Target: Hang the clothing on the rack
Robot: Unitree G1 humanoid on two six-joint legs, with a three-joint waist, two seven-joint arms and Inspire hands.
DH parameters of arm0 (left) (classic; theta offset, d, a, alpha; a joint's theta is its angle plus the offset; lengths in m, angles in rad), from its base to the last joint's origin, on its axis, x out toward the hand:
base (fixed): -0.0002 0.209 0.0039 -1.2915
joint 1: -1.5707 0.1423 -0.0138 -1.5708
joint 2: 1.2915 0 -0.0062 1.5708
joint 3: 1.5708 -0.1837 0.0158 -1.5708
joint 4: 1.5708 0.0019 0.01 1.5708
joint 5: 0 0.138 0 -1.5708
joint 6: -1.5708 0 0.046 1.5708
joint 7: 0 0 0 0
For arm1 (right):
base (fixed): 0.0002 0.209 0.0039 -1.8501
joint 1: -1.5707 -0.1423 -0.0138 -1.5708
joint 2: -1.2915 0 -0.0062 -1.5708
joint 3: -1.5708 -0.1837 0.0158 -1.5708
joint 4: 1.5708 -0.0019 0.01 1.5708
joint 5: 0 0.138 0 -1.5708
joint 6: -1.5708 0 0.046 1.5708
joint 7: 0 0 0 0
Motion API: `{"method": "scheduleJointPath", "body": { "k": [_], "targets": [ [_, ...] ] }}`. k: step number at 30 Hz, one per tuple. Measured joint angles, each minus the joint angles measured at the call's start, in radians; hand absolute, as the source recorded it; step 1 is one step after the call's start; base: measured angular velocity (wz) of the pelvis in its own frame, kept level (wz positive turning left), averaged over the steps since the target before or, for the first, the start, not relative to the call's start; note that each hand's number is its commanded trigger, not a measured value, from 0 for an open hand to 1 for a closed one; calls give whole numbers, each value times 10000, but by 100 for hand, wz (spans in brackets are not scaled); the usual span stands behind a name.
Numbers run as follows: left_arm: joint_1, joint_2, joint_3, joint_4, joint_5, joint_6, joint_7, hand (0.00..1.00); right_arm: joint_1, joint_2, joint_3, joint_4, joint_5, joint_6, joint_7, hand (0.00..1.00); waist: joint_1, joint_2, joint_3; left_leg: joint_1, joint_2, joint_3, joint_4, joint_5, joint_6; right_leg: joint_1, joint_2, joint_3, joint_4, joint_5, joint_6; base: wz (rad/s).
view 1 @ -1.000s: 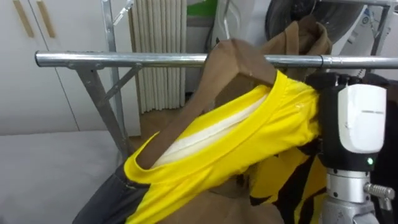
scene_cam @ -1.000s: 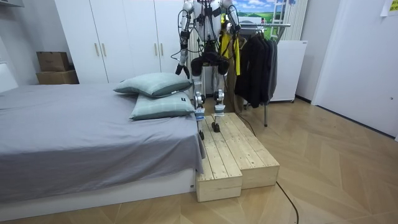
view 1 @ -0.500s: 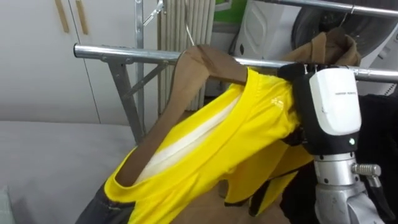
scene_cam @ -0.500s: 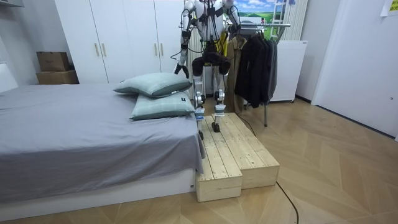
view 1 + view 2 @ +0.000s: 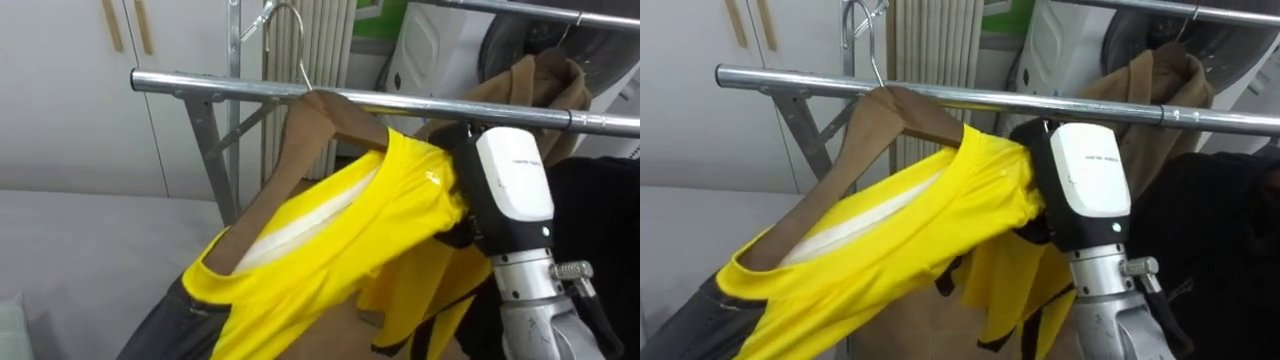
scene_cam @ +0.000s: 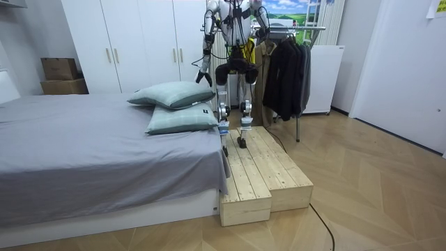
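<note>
Robot stands by bed (image 6: 83,139) on wood step (image 6: 268,174) at rail (image 5: 200,84), w/ yellow shirt (image 5: 330,240) on brown hanger (image 5: 300,130) tilted just under it, hook up over rail; right hand (image 5: 505,190) sits at shirt's collar, grip can't tell; left hand (image 6: 201,75) hangs low, open.

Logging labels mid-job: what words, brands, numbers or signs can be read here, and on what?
Grey print on the white back of the right hand: too small to read.
Small white mark on the yellow shirt, near its collar: blurred, unreadable.
Nothing else in these views carries readable text.
</note>
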Motion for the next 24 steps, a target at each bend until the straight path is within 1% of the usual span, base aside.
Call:
{"method": "scheduleJointPath", "body": {
  "k": [1, 5, 7, 11, 16, 18, 19, 21, 24],
  "targets": [
    [23, -25, -23, -76, 2, 3, -61, 0, 0, 16, -4, 232, 75, 2, 116, 100, -2, 34, 15, -11, 2, -23, -1, 0, -2, 9, -5, -12, -31, 2, -3, 6],
    [34, -130, -32, -275, 16, 10, -210, 0, -1, 88, -31, 1129, 794, 7, 272, 100, -3, 175, 4, 24, 12, -180, -10, 2, -5, 101, -27, -126, -64, -10, -14, 10],
    [-6, -151, -31, -303, -1, 21, -210, 0, -2, 120, -30, 1740, 1215, 17, 370, 100, 17, 193, 2, 85, 14, -232, -12, 11, -16, 140, -36, -176, -60, -40, -25, 8],
    [9, -190, -27, -462, 7, 148, -213, 0, -2, 205, -31, 2225, 1545, 12, 482, 100, 6, 207, 0, 59, 8, -240, -4, 14, -18, 135, -48, -200, -64, -45, -22, 0],
    [-9, -313, -25, -514, 11, 312, -209, 0, -2, 289, -32, 2553, 1556, 77, 381, 100, 21, 339, -118, 21, -10, -262, 11, 13, -19, 148, -84, -249, -37, -47, -19, 1],
    [1, -314, -21, -513, 9, 356, -208, 0, -3, 382, -32, 2756, 1559, 139, 291, 100, 35, 340, -119, 35, -8, -283, 21, 18, -25, 163, -87, -254, -36, -46, -20, 0],
    [18, -318, -21, -512, 6, 434, -210, 0, -3, 496, -32, 2855, 1559, 191, 254, 100, 25, 340, -119, 56, -6, -284, 36, 20, -27, 176, -88, -259, -34, -46, -20, 0],
    [29, -349, -14, -511, 6, 537, -232, 0, -3, 590, -32, 3043, 1560, 218, 207, 100, 24, 342, -117, 126, -6, -285, 35, 22, -30, 222, -88, -259, -36, -47, -20, 0],
    [33, -433, 15, -514, 19, 626, -286, 0, -3, 643, -32, 3154, 1551, 227, 206, 100, 20, 341, -112, 139, -13, -309, 23, 21, -30, 276, -87, -256, -47, -54, -13, 0]
  ]
}}
